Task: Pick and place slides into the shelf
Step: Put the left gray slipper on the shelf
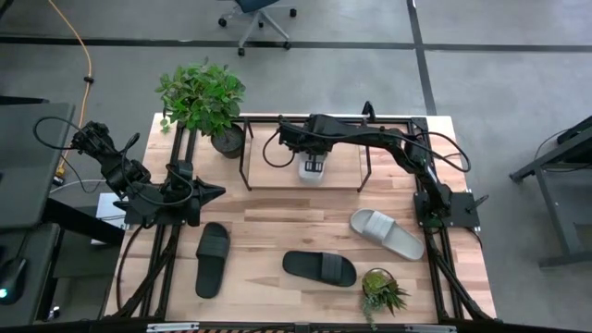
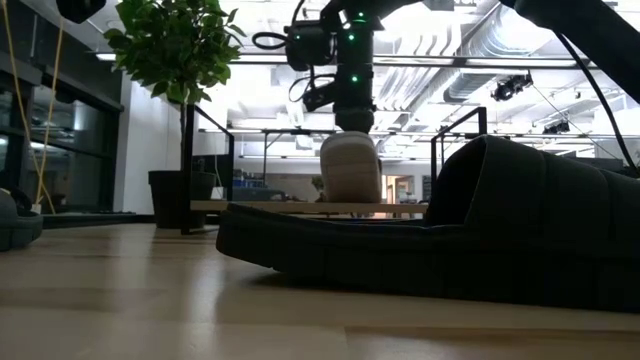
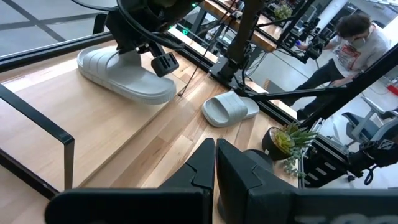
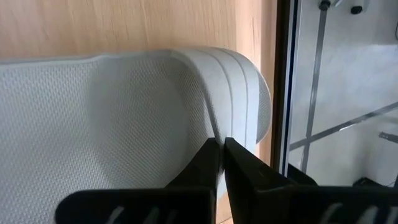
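A light grey slide (image 1: pixel 313 169) sits inside the shelf (image 1: pixel 254 171), a black tube rack with a wood board at the table's far middle. My right gripper (image 4: pixel 221 149) reaches into the rack from the right and is shut on this slide. The slide's heel is raised off the shelf board (image 3: pixel 93 118). A second light grey slide (image 1: pixel 387 233) and two black slides (image 1: pixel 212 259) (image 1: pixel 319 268) lie flat on the tabletop. My left gripper (image 3: pixel 216 163) waits shut at the table's left side, touching nothing. My right gripper pinches the open edge of the slide's ribbed strap (image 4: pixel 231 118) between its two fingers. The fingers come from above, slanting steeply down. The slide (image 3: pixel 124 71) is tilted over the shelf board below them, footbed (image 4: pixel 93 112) facing my right wrist camera.
A large potted plant (image 1: pixel 203 97) stands at the shelf's far left corner. A small potted plant (image 1: pixel 381 291) sits near the front edge on the right. Bare tabletop lies between the shelf and the loose slides. A person (image 3: pixel 357 43) is beyond the table.
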